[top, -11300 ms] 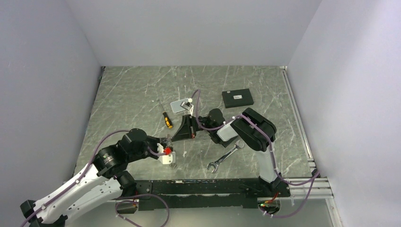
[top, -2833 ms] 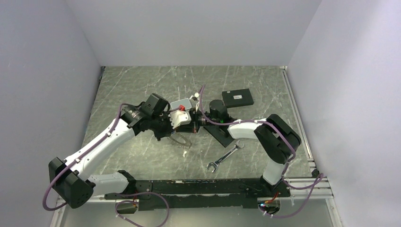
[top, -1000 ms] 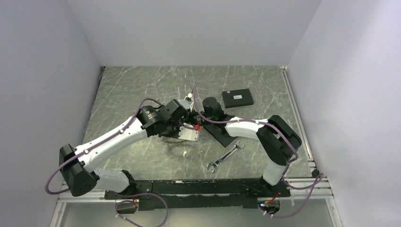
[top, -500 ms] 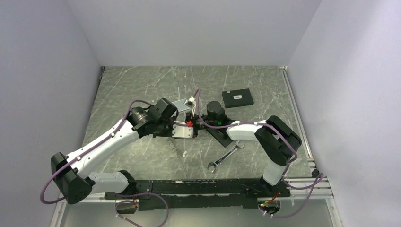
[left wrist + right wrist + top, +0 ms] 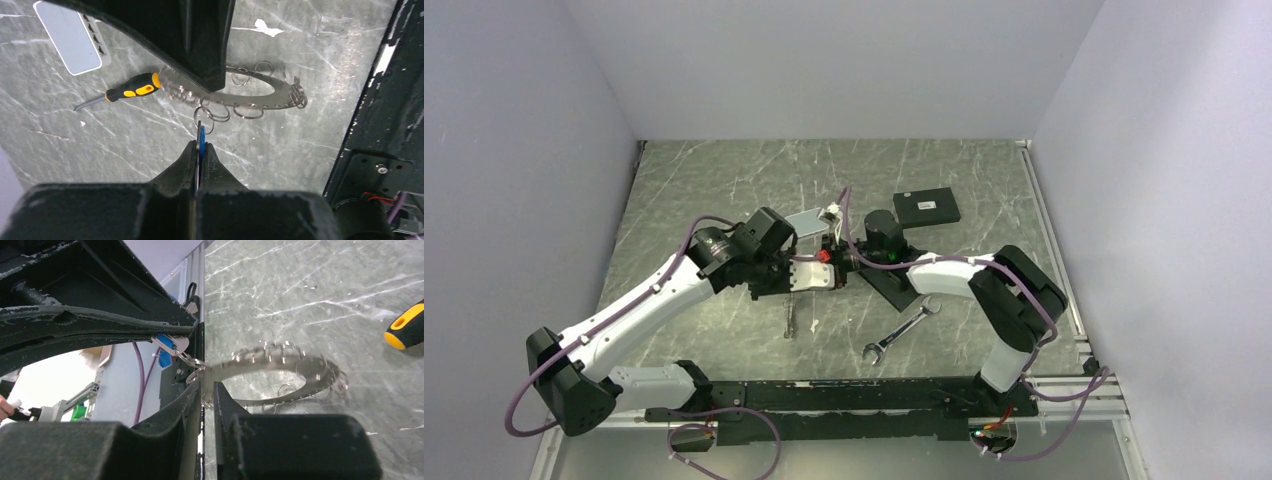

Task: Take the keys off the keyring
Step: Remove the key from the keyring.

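The keyring [image 5: 282, 92] is a flat grey metal band closed into a loop, with a row of small holes punched along its rim. It appears raised above the table and tilted. From the left wrist view it reads as a narrow oval; from the right wrist view it is a blurred arc [image 5: 312, 367]. Several small wire loops [image 5: 218, 114] dangle from its near edge and one end. A blue tag [image 5: 201, 137] hangs from the band by such loops, standing edge-on, pinched between the fingers of the left gripper [image 5: 200, 146]. In the right wrist view the tag [image 5: 166, 342] sits left of the band, joined to it by short links.
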You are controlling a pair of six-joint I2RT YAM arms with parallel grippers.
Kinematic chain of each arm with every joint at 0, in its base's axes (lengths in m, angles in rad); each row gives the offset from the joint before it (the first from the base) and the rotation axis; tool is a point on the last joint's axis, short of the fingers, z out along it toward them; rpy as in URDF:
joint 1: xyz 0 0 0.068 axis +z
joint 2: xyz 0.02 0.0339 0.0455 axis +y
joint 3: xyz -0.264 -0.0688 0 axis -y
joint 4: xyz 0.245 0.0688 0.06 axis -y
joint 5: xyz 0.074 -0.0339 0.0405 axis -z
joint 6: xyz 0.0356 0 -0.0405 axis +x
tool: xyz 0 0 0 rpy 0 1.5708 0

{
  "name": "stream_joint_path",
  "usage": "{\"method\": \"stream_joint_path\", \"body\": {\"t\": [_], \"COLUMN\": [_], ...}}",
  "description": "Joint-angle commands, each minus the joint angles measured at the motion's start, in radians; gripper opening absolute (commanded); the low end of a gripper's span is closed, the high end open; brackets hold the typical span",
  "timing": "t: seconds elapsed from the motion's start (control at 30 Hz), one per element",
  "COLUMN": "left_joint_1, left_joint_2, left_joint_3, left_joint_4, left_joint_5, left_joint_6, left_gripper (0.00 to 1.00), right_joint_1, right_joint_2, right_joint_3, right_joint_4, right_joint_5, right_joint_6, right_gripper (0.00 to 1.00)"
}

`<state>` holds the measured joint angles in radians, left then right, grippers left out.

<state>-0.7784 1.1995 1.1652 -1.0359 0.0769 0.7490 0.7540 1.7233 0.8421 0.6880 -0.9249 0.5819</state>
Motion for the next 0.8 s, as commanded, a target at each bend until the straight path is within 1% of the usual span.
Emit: {"method": "stream_joint_path", "body": {"t": [0.0, 0.17, 0.3, 0.5, 0.7, 0.77], "left_joint_1": [0.014, 0.016, 0.016, 0.021, 0.042, 0.054], "left_joint_2": [0.000, 0.009, 0.030, 0.071, 0.105, 0.121], "left_joint_3": [0.073, 0.096, 0.121, 0.161, 0.183, 0.199], "left_joint_4": [-0.028, -0.034, -0.044, -0.065, -0.064, -0.069], "left_joint_5": [0.080, 0.092, 0.107, 0.138, 0.178, 0.205], "left_joint_6": [-0.079, -0.090, -0.131, -0.208, -0.262, -0.280], "left_gripper": [0.00, 0.00, 0.00, 0.00, 0.00, 0.00], "right_joint_1": [-0.018, -0.045, -0.077, -0.090, -0.089, -0.090], "right_joint_2": [-0.075, -0.121, -0.158, -0.193, -0.209, -0.211], "right_joint_3": [0.029, 0.030, 0.055, 0.097, 0.123, 0.122], "right_joint_4": [-0.052, -0.144, -0.231, -0.407, -0.464, -0.457], "right_joint_5": [-0.001, -0.015, -0.023, -0.017, -0.057, -0.058], "right_joint_6": [-0.087, -0.178, -0.248, -0.379, -0.443, -0.433], "right_gripper": [0.22, 0.35, 0.41, 0.43, 0.44, 0.44]}}
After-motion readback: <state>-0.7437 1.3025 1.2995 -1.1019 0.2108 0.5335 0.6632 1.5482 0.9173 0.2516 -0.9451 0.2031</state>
